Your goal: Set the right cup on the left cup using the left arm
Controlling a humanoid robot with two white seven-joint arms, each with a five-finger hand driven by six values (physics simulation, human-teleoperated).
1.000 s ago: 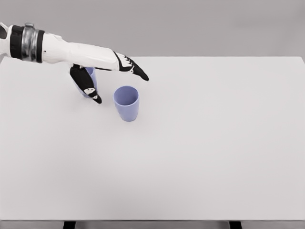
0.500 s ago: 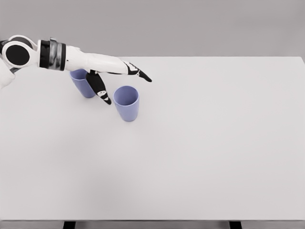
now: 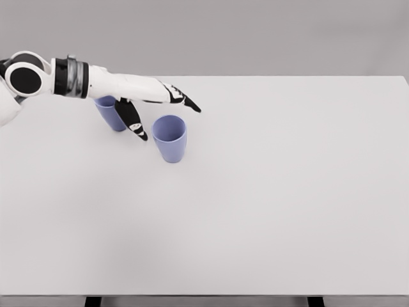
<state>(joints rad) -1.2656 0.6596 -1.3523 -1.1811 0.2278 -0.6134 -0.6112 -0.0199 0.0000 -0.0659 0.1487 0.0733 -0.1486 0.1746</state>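
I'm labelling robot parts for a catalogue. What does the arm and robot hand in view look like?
The left arm is glossy white with a black round joint and a grey metallic band. The left robot hand has black fingers with small white markings. No cables show.

Right cup [image 3: 170, 138] upright on white table [image 3: 275, 204], open mouth up; left cup [image 3: 111, 113] stands near it, up and to its left, partly hidden by arm; left hand [image 3: 152, 102] hangs just left of right cup, fingers [image 3: 185, 100] spread, thumb [image 3: 133, 121] pointing down, holding nothing; contact w/ right cup not clear.
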